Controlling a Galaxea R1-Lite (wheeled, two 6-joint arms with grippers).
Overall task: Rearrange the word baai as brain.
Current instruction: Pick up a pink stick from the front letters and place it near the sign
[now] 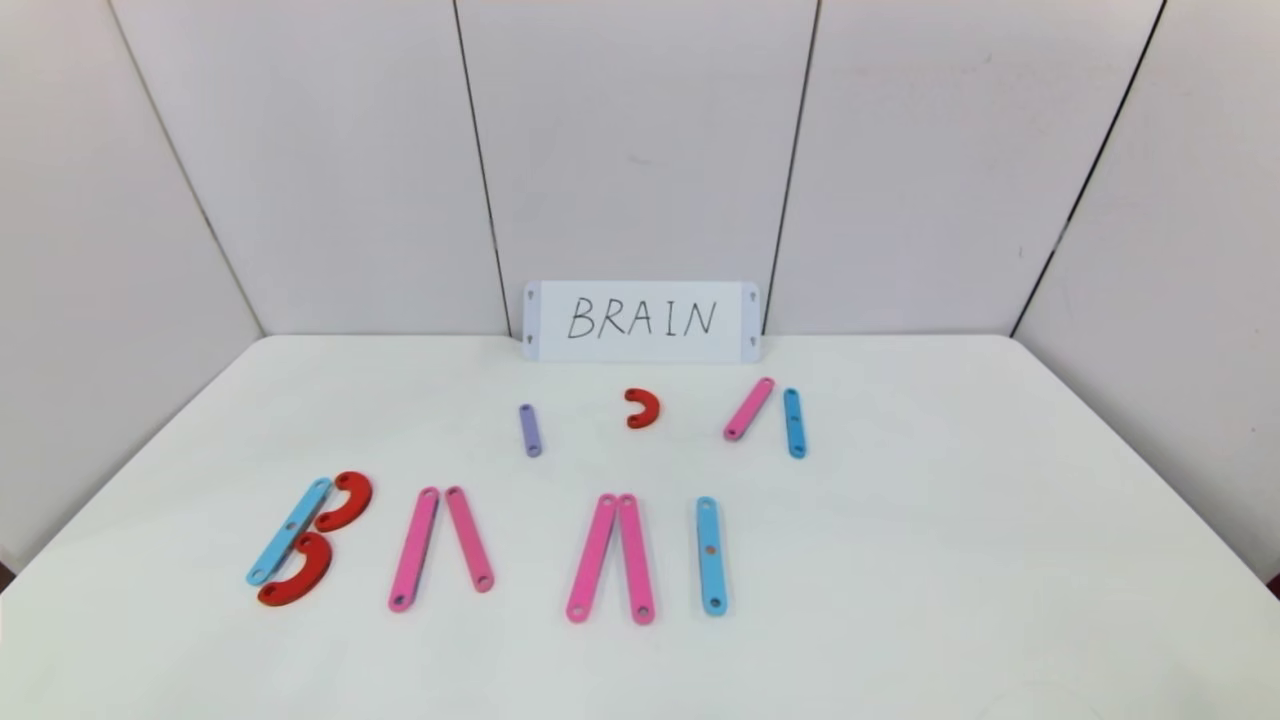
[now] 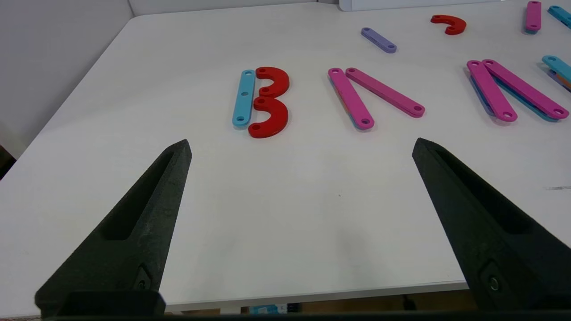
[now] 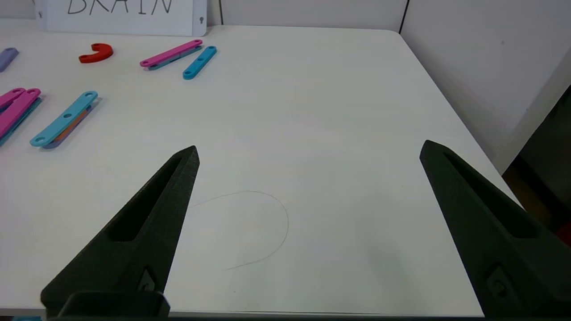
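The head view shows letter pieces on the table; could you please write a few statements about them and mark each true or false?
1. The white card at the back of the table reads BRAIN. True.
2. The purple strip lies in the front row. False: it lies in the back row, nearer the card.
3. The B is a light-blue strip with two red curves beside it. True.
4. A pink crossbar joins the first pink pair. False: the two strips have no crossbar.
5. The small red curve touches the purple strip. False: they lie apart.
6. Both the left gripper and the right gripper have their fingers open, holding nothing. True.
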